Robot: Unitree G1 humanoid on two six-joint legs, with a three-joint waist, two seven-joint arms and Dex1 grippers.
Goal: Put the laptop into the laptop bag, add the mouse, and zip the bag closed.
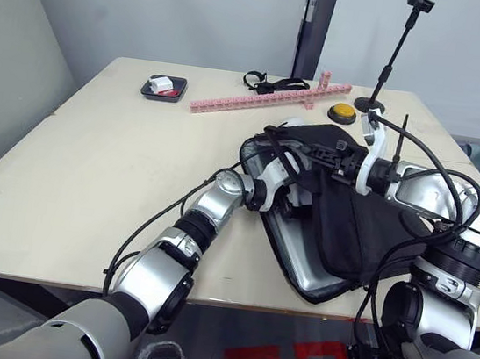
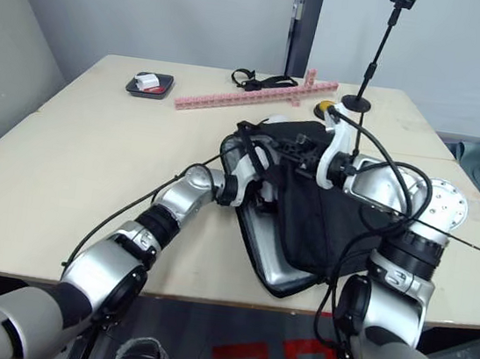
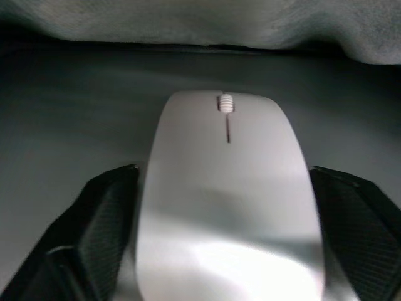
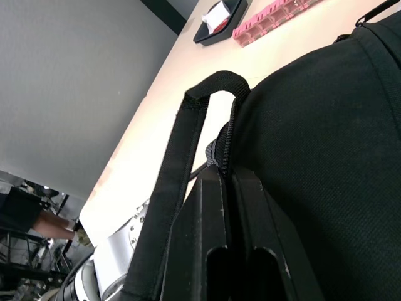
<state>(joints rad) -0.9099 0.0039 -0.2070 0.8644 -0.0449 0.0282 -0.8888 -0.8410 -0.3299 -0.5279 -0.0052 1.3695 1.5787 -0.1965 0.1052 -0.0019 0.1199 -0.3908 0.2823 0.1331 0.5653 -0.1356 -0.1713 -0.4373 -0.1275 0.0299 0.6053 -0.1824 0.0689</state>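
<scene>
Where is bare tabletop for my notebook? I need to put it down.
Free: the table's wide left half, between the small black tray, the pink block strip and the left arm. Crowded: the right side, with laptop bag, both grippers, yellow button.

Left arm reaches forward and inward, elbow bent, forearm angled toward the robot's right. Left hand (image 3: 229, 251) grips the mouse (image 3: 229, 194) between its two black fingers (image 3: 94, 238), one on each flank.

Right arm bent sharply at the elbow, forearm swung across toward the robot's left, wrist raised. Right hand (image 4: 229, 188) pinched tight on the zippered edge of the laptop bag (image 4: 326, 144), fingers pressed together.
</scene>
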